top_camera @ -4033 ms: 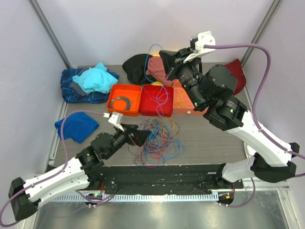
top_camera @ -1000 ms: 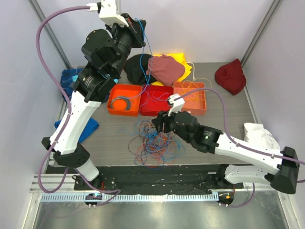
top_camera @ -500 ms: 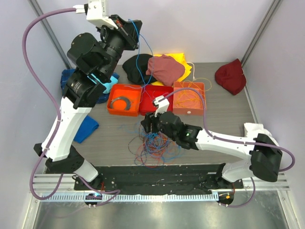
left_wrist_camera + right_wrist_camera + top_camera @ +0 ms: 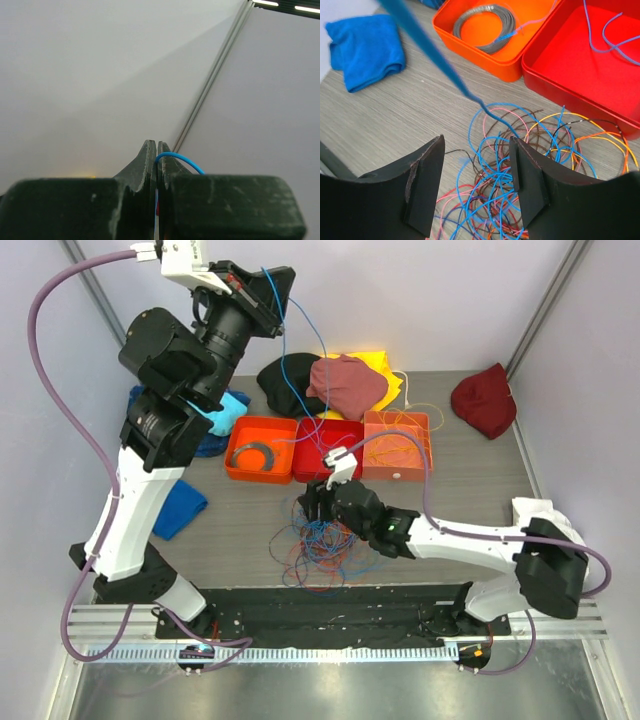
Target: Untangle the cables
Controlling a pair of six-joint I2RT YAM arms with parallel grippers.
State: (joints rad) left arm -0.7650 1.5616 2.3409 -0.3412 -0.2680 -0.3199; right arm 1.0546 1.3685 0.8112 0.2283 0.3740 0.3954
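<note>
Left gripper [image 4: 283, 285] risen higher, blue cable [image 4: 181, 158] drawn up with it; right gripper [image 4: 312, 502] dropped to the tangle [image 4: 325, 540], jaws widened.

The tangle of cables [image 4: 322, 548] lies mid-table, with three bins in a row just behind it at 12 o'clock: left bin [image 4: 262, 478], holding a coiled cable [image 4: 509, 25], middle bin [image 4: 345, 430], right bin [image 4: 400, 474]. A heap of cloths [image 4: 345, 380] lies behind the bins. Around the tangle lie the far-right cloth [image 4: 485, 400] at 2 o'clock, near-right cloth [image 4: 545, 520] at 3, near-left cloth [image 4: 178, 505] at 9, far-left cloth [image 4: 232, 408] at 11.
</note>
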